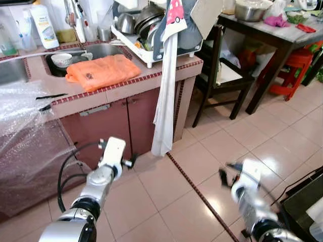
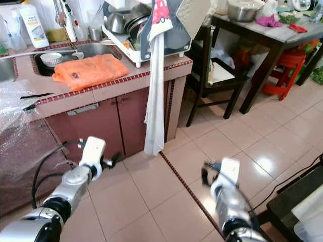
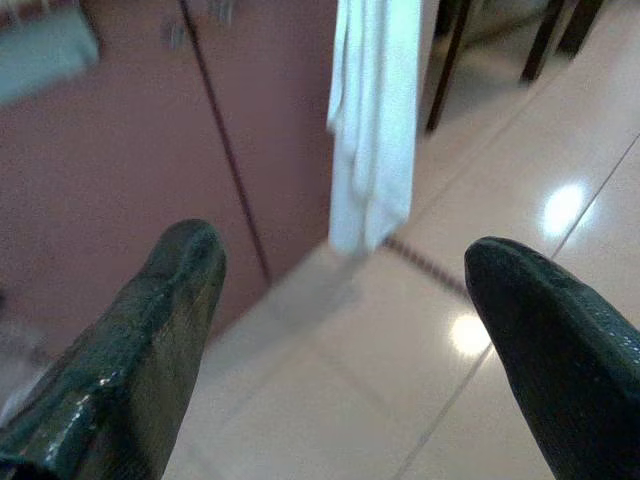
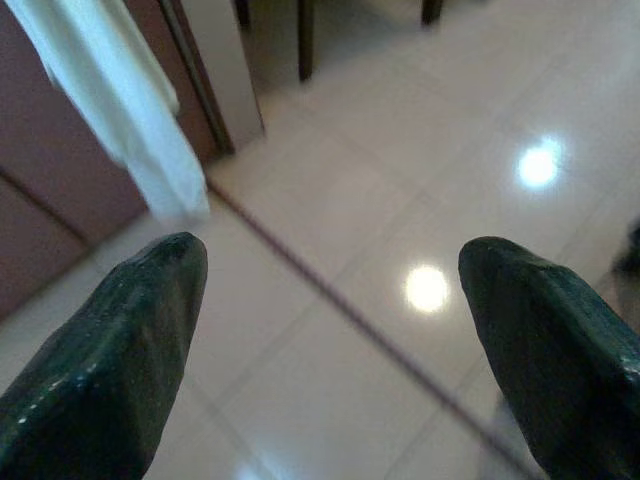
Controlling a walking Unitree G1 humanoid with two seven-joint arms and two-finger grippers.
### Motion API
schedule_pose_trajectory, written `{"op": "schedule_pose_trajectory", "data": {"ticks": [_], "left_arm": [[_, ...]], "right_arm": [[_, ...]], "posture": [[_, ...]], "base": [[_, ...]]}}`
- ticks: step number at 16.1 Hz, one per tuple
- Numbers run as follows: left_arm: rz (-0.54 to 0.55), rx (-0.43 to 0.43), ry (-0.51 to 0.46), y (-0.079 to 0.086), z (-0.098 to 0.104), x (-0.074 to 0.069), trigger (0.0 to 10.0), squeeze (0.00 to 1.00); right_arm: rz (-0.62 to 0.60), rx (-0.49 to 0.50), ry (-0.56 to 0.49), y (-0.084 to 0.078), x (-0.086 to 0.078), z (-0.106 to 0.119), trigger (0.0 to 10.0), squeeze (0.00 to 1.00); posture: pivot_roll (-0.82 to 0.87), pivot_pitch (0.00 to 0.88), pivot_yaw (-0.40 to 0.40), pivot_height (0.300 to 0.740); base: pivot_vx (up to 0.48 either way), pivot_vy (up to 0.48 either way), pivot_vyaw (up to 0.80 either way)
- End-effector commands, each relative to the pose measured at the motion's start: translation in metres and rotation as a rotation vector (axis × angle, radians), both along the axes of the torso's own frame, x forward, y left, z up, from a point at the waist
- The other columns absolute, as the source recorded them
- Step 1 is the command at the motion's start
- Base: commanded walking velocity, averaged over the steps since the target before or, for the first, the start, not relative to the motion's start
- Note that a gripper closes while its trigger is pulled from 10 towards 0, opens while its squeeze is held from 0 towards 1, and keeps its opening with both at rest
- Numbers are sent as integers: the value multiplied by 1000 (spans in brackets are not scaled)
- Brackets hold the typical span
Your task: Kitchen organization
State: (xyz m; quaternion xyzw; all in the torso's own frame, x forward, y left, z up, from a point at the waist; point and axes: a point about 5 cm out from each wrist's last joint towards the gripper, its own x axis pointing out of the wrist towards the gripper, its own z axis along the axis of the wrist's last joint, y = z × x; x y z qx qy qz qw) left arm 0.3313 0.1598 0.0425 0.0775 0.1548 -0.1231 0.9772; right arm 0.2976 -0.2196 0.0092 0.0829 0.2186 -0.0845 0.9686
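Note:
My left gripper [image 3: 340,260] is open with nothing between its fingers, held low in front of the maroon cabinet doors [image 1: 108,126]. A white towel [image 1: 164,96] hangs from the counter corner down toward the floor, ahead of it. My right gripper [image 4: 330,265] is also open and empty, low over the tiled floor [image 1: 202,161]. On the tiled counter [image 1: 146,80] lies an orange cloth [image 1: 103,70] beside the sink [image 1: 101,50], which holds a small bowl [image 1: 61,59]. A dish rack [image 1: 146,30] with pots stands at the counter's right end.
A detergent bottle [image 1: 43,25] stands behind the sink. Bubble wrap [image 1: 22,116] covers something at the left. A dark chair [image 1: 222,70], a table [image 1: 282,35] with a steel bowl [image 1: 250,9] and a red stool [image 1: 295,65] stand to the right. A black object [image 1: 303,201] sits at the lower right.

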Motion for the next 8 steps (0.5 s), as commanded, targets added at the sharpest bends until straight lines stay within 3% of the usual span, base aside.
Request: {"op": "schedule_pose_trajectory", "data": {"ticks": [1,4,5,6,8], "left_arm": [[15,-18,-126,12,20,7,10000,0],[67,-87,-262,33,33,-11,10000,0],[76,-114,-266,36,33,-20,10000,0],[130,-159,-244,43,31,-35,10000,0],[113,-119,-269,51,35,-57,10000,0]], "right_arm": [[34,-54,-129,-8,13,24,10000,0],[133,-135,-301,-9,3,50,10000,0],[143,-156,-317,-9,-4,53,10000,0],[147,-240,-318,-12,-16,56,10000,0],[130,-253,-318,-14,-31,61,10000,0]], "posture": [[-4,55,-42,740],[-7,67,-45,740],[0,74,-48,740],[13,85,-54,740],[24,99,-58,740]], "base": [[0,0,0],[0,0,0],[0,0,0],[0,0,0],[0,0,0]]}}
